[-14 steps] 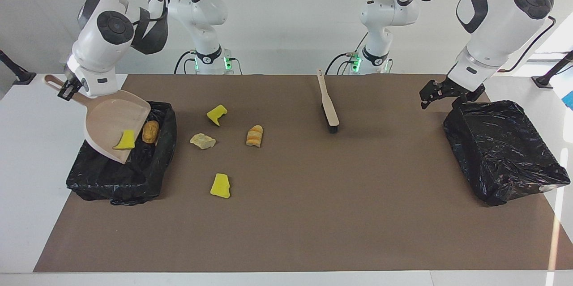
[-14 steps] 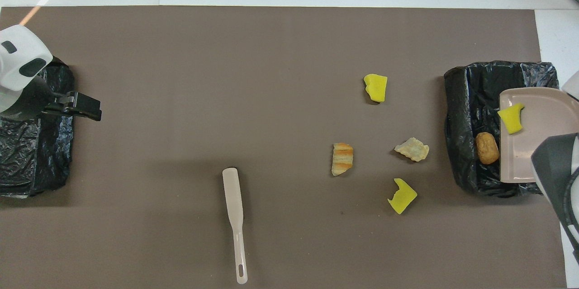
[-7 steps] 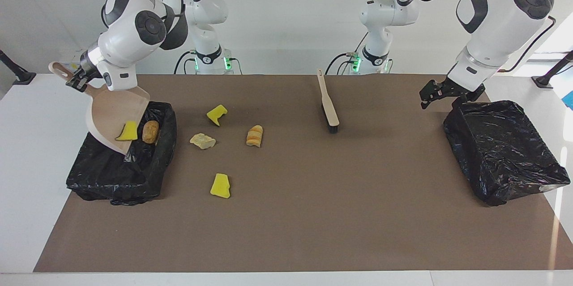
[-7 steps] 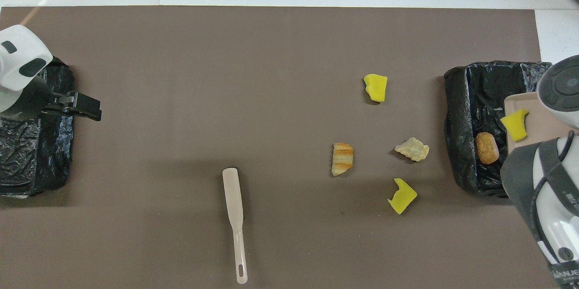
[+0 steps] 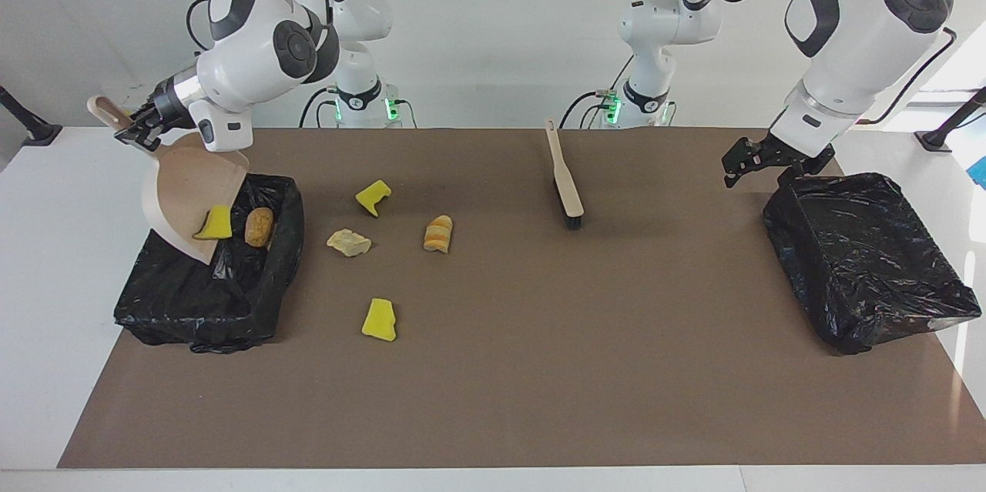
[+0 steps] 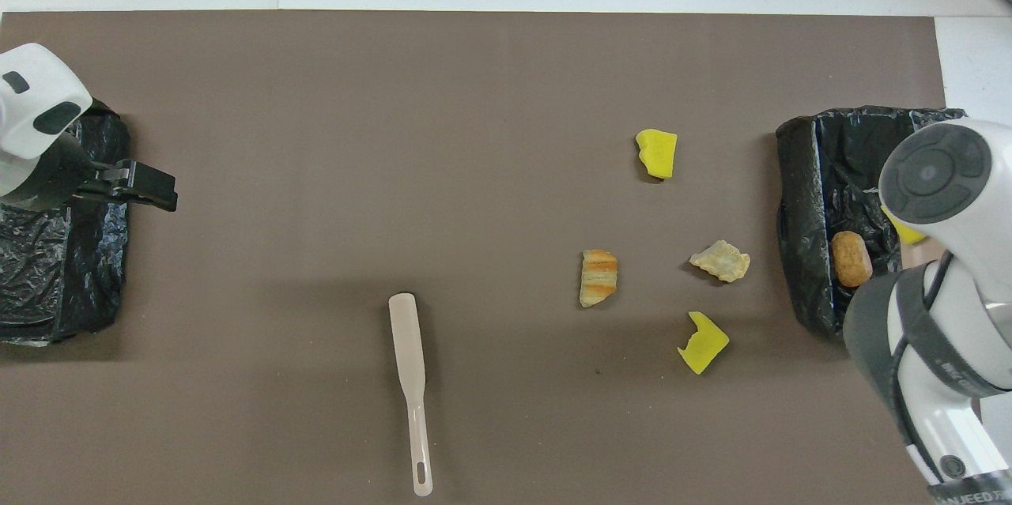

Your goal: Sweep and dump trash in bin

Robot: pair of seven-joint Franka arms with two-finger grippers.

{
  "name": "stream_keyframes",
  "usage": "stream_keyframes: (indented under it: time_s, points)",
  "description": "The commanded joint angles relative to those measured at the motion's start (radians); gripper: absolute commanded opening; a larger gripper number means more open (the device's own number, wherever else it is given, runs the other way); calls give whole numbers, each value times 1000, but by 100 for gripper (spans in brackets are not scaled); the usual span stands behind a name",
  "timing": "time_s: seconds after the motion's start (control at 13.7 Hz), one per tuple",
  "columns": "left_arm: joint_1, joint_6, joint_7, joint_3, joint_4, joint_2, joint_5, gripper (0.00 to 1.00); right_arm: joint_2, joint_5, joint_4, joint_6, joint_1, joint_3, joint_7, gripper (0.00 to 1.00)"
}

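My right gripper (image 5: 135, 130) is shut on the handle of the beige dustpan (image 5: 185, 192) and holds it tilted steeply over the black-lined bin (image 5: 286, 246) at the right arm's end of the table. A yellow sponge chunk (image 5: 216, 224) sits at the dustpan's lower lip. A tan roll (image 5: 259, 226) lies in the bin. On the mat beside the bin lie two yellow sponge chunks (image 5: 373, 195) (image 5: 380, 319), a pale stone-like lump (image 5: 349, 242) and a striped roll (image 5: 438, 234). My left gripper (image 5: 736, 165) waits over the mat, empty.
The beige-handled brush (image 5: 565, 184) lies on the mat near the middle, close to the robots. A second black-lined bin (image 5: 866, 261) stands at the left arm's end, beside my left gripper. In the overhead view my right arm covers most of the dustpan.
My right arm has turned and raised the dustpan's handle, so the pan tilts more steeply. The yellow sponge chunk stays at the pan's lip. The left arm has not moved.
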Motion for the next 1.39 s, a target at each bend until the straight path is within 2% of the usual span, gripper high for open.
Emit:
stream_keyframes:
  time_s: [0.0,0.51,0.8,1.1,1.32]
  points:
    - [13,-4,13,-9,7,-1,16,100,-24,-53,-64,-49,63,3,77,0]
    - [13,-4,13,-9,7,-2,16,100,-4,-141,-85,-46,80,3,77,0]
    - [13,-4,13,-9,7,-2,16,100,9,-107,1,-40,53,-4,12,0]
    - [13,-4,13,-9,7,-2,16,100,9,37,73,-25,30,-6,7,0]
    - [13,-4,13,-9,7,-2,16,100,21,262,105,1,25,-6,91,0]
